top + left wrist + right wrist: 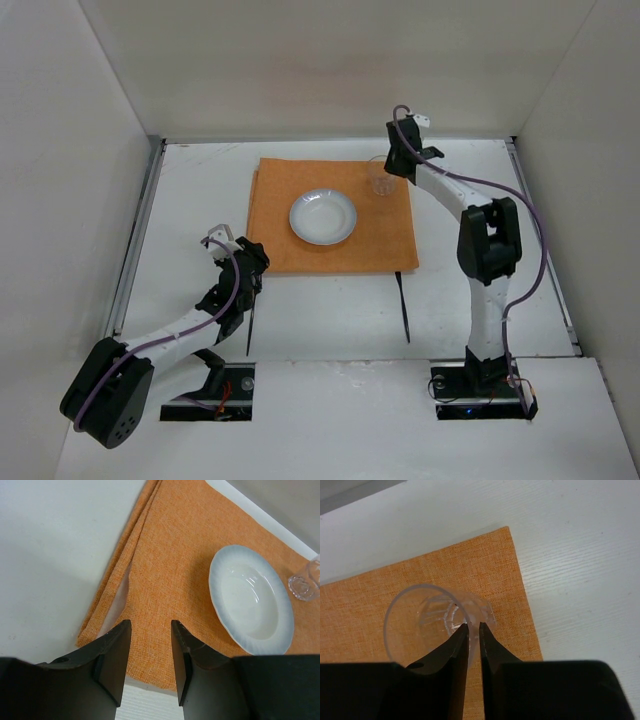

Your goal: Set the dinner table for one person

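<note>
Narrowly parted, the jaws of the right arm (485, 240) straddle the near wall of a clear, ribbed drinking glass (422, 622), one jaw seemingly inside the rim and one outside. Whether they press on that wall or merely flank it I cannot tell. The glass stands upright on the far right corner of an orange woven cloth mat (485, 565), close to the mat's right edge. By my reading, the step in hand is setting this glass down. To do it well, the jaws should open evenly until both sides are free of the wall, then rise straight up, since any sideways drag on so light a thing could tip it or slide it off the mat. Farther out, a round, shallow white plate (322, 217) sits at the middle of the mat, well apart from the glass. The jaws of the left arm (190, 335) hang partly open and empty near the mat's near left corner. Two slim dark utensils lie off the mat, one (403, 305) just below its near right corner and the other (250, 328) beside the left arm; I judge both are yet to be laid by the plate. Everything rests on the large, flat matte white surface (200, 200) that is the dinner table, with thin metal rails (133, 250) along its left and right edges and plain pale walls (300, 60) around it. No brand, label or writing can be read anywhere.
</note>
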`<action>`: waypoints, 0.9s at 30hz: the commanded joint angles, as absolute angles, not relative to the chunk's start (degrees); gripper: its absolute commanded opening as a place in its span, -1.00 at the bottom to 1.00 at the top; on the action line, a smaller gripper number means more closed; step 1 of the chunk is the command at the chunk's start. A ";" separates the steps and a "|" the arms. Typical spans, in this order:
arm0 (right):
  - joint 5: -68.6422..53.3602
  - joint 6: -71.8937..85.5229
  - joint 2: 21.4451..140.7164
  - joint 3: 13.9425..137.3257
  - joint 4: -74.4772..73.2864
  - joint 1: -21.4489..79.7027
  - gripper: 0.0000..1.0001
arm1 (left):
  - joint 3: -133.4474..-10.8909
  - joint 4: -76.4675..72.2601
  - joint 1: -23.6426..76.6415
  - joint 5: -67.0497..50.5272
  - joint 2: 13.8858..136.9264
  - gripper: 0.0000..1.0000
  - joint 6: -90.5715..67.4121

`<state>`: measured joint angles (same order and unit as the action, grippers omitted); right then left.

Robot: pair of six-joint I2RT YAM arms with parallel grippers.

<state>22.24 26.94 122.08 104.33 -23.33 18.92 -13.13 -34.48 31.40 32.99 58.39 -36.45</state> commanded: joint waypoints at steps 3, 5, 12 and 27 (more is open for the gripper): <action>22.24 26.72 120.94 105.82 -22.32 19.29 -0.40 | -13.71 -36.39 31.33 33.05 57.75 -0.30 -36.74; 22.24 26.63 119.19 104.51 -21.98 19.29 -0.27 | -13.71 -36.39 31.42 33.05 57.48 -0.30 -36.74; 23.46 27.07 106.38 92.14 -17.86 19.29 0.19 | -13.71 -36.30 31.60 33.05 57.39 -0.29 -36.74; 23.99 48.94 65.40 37.62 -24.94 41.07 -0.60 | -13.71 -36.12 31.86 32.78 56.95 -0.25 -36.74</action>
<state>23.00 40.27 68.66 39.59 -18.20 37.28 -13.13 -34.46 31.51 32.80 57.82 -36.45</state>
